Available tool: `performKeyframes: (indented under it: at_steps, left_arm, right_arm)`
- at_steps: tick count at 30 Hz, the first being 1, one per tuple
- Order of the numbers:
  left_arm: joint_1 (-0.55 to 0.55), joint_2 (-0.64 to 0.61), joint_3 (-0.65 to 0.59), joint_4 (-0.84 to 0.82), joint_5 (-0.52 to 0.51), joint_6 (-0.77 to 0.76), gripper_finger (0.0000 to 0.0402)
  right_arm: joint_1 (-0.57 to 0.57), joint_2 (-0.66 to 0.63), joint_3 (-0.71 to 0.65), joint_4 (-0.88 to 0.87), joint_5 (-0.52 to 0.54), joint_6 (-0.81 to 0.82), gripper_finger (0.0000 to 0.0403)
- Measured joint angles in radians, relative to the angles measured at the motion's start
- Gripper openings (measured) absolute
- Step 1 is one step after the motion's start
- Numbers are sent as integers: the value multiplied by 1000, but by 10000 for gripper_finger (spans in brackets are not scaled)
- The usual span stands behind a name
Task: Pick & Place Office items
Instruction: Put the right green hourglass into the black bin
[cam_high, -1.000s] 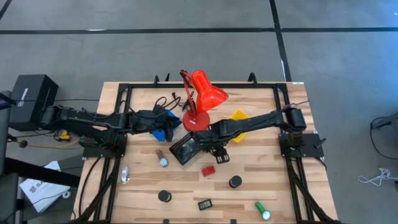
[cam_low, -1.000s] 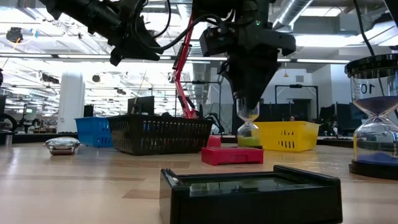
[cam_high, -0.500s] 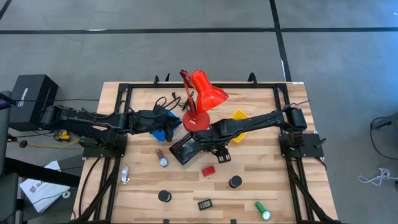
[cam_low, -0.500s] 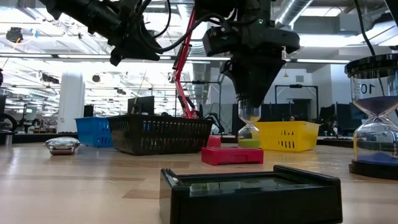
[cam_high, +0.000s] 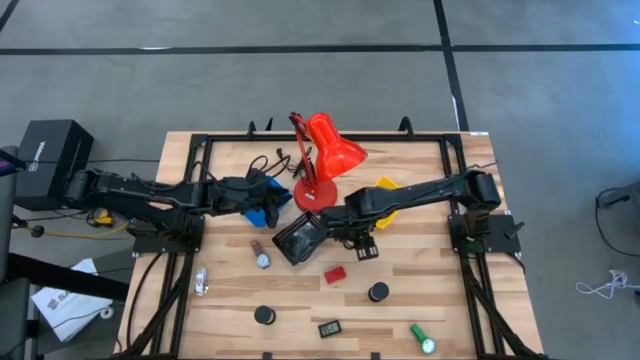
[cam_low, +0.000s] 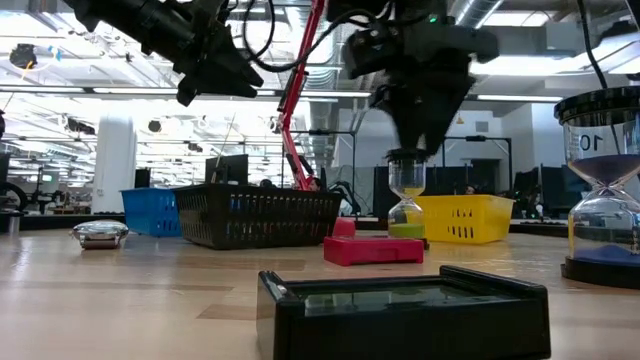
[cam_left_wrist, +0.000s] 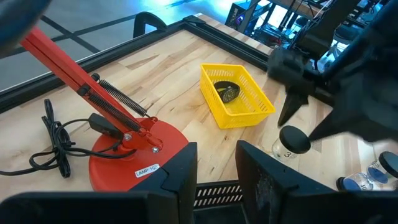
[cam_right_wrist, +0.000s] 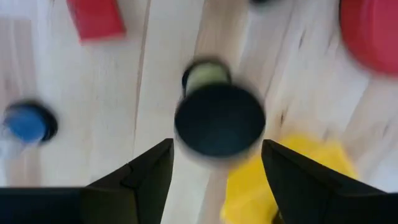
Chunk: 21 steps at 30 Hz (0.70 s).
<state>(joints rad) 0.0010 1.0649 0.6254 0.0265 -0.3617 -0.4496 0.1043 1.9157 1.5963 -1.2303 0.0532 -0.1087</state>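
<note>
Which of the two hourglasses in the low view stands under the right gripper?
The small hourglass with pale sand, beside the yellow tray; the big purple-sand hourglass stands far aside.

Right end effector (cam_low: 408, 152) now higher, above the hourglass (cam_low: 406, 199).

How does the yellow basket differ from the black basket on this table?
Colour: the yellow basket is bright yellow, the black basket is black. Place: the yellow basket sits beside the red lamp's base, while the black basket lies nearer the table's middle. Contents: the yellow basket holds a small dark item; the black basket's contents cannot be made out. Both are open-topped with mesh walls.
</note>
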Motion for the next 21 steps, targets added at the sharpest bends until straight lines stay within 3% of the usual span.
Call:
performKeyframes:
  at_steps: [5,13,16,21]
  left_arm:
    - [0,0,0,-2,0,0,106]
    - [-33,0,0,-3,0,0,106]
    - [-55,0,0,-2,1,0,106]
    - [-86,0,0,-2,0,0,106]
  right_arm:
    - [0,-58,-1,-78,0,42,234]
    - [33,-224,-31,-50,0,83,234]
    - [53,-329,-126,61,4,83,234]
    - [81,-529,-398,331,7,87,234]
